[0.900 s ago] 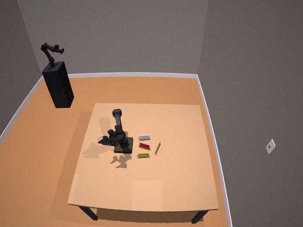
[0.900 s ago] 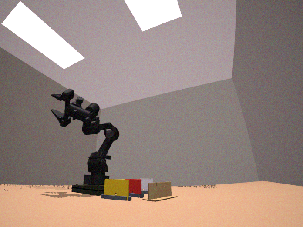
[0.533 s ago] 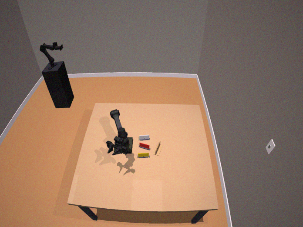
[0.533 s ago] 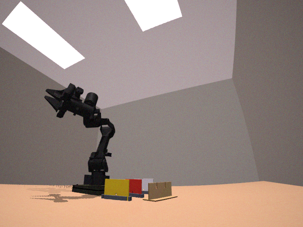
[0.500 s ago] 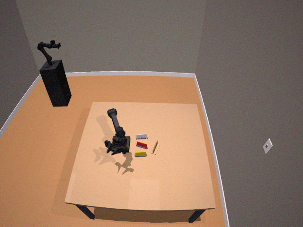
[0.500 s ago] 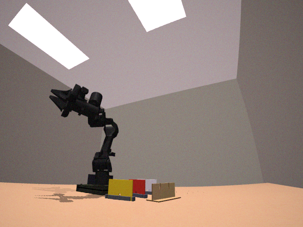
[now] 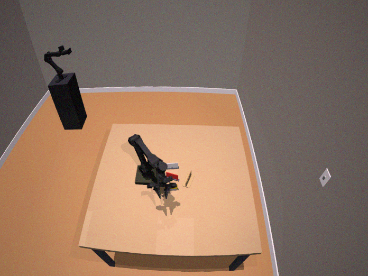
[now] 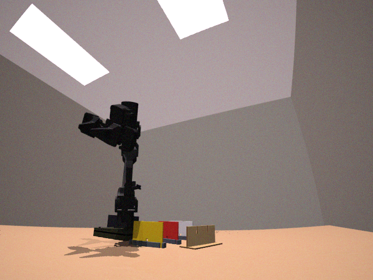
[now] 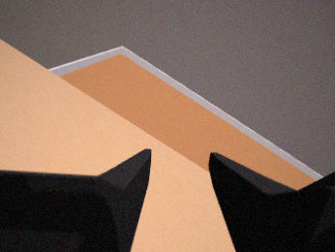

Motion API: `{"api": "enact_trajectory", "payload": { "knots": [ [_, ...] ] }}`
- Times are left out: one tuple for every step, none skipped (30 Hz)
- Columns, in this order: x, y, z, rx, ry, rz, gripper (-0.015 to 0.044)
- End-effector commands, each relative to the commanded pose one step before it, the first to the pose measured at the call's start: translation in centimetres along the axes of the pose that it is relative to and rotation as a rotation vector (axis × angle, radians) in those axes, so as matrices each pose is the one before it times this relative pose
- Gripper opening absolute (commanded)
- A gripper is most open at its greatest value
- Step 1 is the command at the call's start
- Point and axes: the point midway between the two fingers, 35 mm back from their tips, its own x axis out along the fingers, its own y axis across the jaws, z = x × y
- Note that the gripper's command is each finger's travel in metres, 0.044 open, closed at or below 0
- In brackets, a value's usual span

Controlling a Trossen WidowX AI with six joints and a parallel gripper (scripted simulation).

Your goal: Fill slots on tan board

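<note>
Hovering high over the worktop [image 7: 213, 213] [image 8: 270, 259] [image 9: 39, 116], the end effector [image 7: 163, 198] [image 9: 180, 157] is parted and empty — yellow [image 7: 173, 189] [image 8: 148, 231], red [image 7: 172, 175] [image 8: 169, 230] and white boards [image 7: 173, 166] [image 8: 186, 228] stand in holders beside the tan board [image 7: 188, 178] [image 8: 201, 235], presumably for easy gripping.

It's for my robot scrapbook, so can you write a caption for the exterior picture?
Black robot arm, its open gripper raised, beside yellow, red and white boards and a slotted tan one.

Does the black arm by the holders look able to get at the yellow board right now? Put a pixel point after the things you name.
Probably yes: the yellow board [image 7: 173, 189] [image 8: 148, 231] stands upright with its top edge uncovered, and the gripper's fingers are apart with nothing between them. They would likely need to swing round and down first.
</note>
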Motion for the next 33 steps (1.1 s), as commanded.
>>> {"api": "enact_trajectory", "payload": {
  "knots": [
    [-1.686,7.746,-2.011,-0.2870,0.18035,0.32626,0.0185],
    [-0.103,1.204,-0.195,-0.0425,0.02828,0.04833,0.0185],
    [-0.108,1.196,-0.191,-0.0424,0.02853,0.04808,0.0185],
    [-0.020,0.279,-0.040,-0.0099,0.00670,0.01119,0.0185],
    [-0.073,0.833,-0.127,-0.0295,0.02020,0.03345,0.0185],
    [-0.143,1.374,-0.222,-0.0488,0.03400,0.05536,0.0185],
    [-0.195,1.657,-0.279,-0.0589,0.04214,0.06686,0.0185],
    [-0.204,1.640,-0.280,-0.0580,0.04297,0.06611,0.0185],
    [-0.139,1.167,-0.195,-0.0409,0.03131,0.04683,0.0185],
    [-0.138,1.123,-0.191,-0.0390,0.03079,0.04496,0.0185],
    [-0.142,1.116,-0.195,-0.0384,0.03127,0.04456,0.0185],
    [-0.145,1.102,-0.198,-0.0375,0.03155,0.04386,0.0185],
    [-0.148,1.091,-0.202,-0.0366,0.03192,0.04328,0.0185],
    [-0.032,0.265,-0.047,-0.0088,0.00783,0.01045,0.0185],
    [-0.106,0.792,-0.148,-0.0260,0.02368,0.03123,0.0185],
    [-0.196,1.311,-0.264,-0.0423,0.04009,0.05158,0.0185],
    [-0.200,1.305,-0.273,-0.0409,0.04086,0.05101,0.0185],
    [-0.112,0.783,-0.163,-0.0238,0.02489,0.03034,0.0185],
    [-0.035,0.262,-0.053,-0.0078,0.00836,0.01007,0.0185],
    [0.000,0.000,0.000,0.0000,0.00000,0.00000,0.0185],
    [0.000,0.000,0.000,0.0000,0.00000,0.00000,0.0185],
    [0.000,0.000,0.000,0.0000,0.00000,0.00000,0.0185],
    [0.000,0.000,0.000,0.0000,0.00000,0.00000,0.0185],
    [0.000,0.000,0.000,0.0000,0.00000,0.00000,0.0185],
    [0.000,0.000,0.000,0.0000,0.00000,0.00000,0.0185],
    [0.000,0.000,0.000,0.0000,0.00000,0.00000,0.0185],
    [0.000,0.000,0.000,0.0000,0.00000,0.00000,0.0185],
    [0.000,0.000,0.000,0.0000,0.00000,0.00000,0.0185],
    [0.180,-0.031,-0.003,0.0000,0.00000,-0.00003,0.0185],
    [0.539,-0.090,-0.017,0.0000,0.00001,-0.00009,0.0185],
    [0.900,-0.138,-0.053,0.0000,0.00004,-0.00013,0.0185],
    [1.162,-0.154,-0.111,0.0000,0.00009,-0.00015,0.0185],
    [1.172,-0.128,-0.160,0.0000,0.00013,-0.00013,0.0185]
  ]
}}
